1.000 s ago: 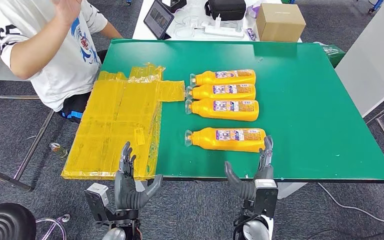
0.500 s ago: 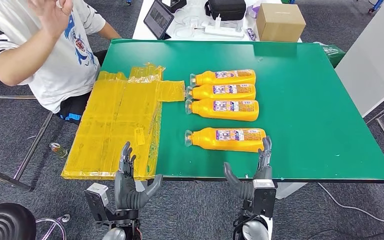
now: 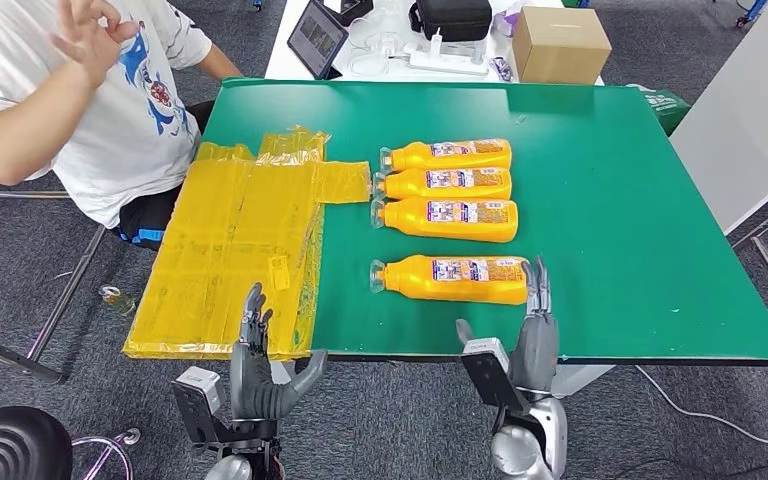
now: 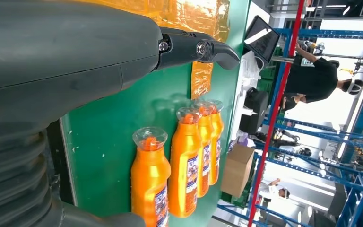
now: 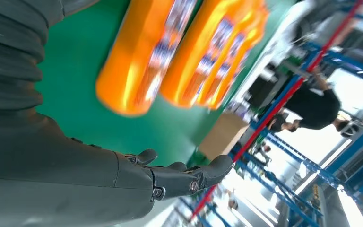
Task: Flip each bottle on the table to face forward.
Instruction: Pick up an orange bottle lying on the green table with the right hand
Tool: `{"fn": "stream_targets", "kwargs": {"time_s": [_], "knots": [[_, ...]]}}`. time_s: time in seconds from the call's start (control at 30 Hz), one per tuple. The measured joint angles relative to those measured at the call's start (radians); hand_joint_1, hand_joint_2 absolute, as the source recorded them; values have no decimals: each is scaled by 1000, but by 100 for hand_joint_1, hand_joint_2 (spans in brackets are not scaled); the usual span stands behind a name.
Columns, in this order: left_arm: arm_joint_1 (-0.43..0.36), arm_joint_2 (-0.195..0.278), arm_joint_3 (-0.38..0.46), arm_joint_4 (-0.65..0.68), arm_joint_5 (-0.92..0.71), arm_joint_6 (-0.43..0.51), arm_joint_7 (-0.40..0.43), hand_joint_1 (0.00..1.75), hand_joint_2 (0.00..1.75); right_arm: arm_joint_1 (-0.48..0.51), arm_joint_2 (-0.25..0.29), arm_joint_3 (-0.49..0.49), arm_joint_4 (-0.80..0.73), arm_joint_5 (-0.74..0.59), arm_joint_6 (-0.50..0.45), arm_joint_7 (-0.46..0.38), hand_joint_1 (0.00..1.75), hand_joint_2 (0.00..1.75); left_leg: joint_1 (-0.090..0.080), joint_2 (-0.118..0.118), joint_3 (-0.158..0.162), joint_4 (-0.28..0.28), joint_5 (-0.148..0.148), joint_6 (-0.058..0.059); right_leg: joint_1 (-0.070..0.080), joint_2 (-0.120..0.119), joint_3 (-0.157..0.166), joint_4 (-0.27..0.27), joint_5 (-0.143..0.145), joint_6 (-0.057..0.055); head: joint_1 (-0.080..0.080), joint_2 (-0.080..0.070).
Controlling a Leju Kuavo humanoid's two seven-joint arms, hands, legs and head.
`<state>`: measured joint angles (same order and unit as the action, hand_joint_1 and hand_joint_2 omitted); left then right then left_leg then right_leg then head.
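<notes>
Several orange bottles lie on their sides on the green table [image 3: 640,200], caps pointing left. Three lie side by side in a group [image 3: 448,187]; a separate one, the near bottle [image 3: 453,278] [image 4: 150,185] [image 5: 139,56], lies closer to me. My right hand [image 3: 534,330] is open at the table's front edge, its fingers [image 5: 189,177] stretched up beside the near bottle's base, holding nothing. My left hand [image 3: 257,360] is raised open at the front edge, near the yellow sheet, with fingers [image 4: 194,47] spread and empty.
A crinkled yellow plastic sheet [image 3: 235,250] covers the table's left part. A person in a white shirt [image 3: 90,90] sits at the left with a raised hand. Behind the table stand a cardboard box [image 3: 558,43], a tablet [image 3: 316,35] and a black bag [image 3: 451,18].
My right hand has turned, its fingers now reaching up beside the near bottle's base. The person's raised hand has shifted left. My left hand has stayed put.
</notes>
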<state>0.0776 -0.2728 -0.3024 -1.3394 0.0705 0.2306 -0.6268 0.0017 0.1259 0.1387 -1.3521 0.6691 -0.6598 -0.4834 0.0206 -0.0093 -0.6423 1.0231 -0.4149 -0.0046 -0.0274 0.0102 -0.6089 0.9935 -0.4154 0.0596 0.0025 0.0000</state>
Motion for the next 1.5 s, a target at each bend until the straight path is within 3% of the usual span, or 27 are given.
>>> {"fn": "stream_targets", "kwargs": {"time_s": [0.23, 0.6, 0.97, 1.5], "knots": [[0, -1, 11, 0, -26, -17, 14, 0, 175, -100, -96, -46, 49, 163, 76, 180, 0, 175, 0, 0, 0, 0, 0, 0, 0, 0, 0, 0, 0, 0, 0, 0], [0, -1, 15, 1, -49, -40, 39, 0, 175, -218, -163, -40, 210, 259, 208, 313, 0, 175, 0, 0, -1, 0, 0, 0, 0, 0, 0, 0, 0, 0, 0, 0], [-28, -4, 15, 27, -60, -74, 50, 0, 175, -382, -157, 38, 460, 211, 364, 323, 0, 175, 0, 0, -1, 0, 1, 1, 0, 0, 0, 0, 0, 0, 0, 0], [-48, -7, 23, 70, -59, -91, 50, 0, 175, -582, -140, 174, 701, 229, 483, 340, 0, 175, 0, 0, -1, 0, 1, 1, 0, 0, 0, 0, 1, 0, 0, 0]]}}
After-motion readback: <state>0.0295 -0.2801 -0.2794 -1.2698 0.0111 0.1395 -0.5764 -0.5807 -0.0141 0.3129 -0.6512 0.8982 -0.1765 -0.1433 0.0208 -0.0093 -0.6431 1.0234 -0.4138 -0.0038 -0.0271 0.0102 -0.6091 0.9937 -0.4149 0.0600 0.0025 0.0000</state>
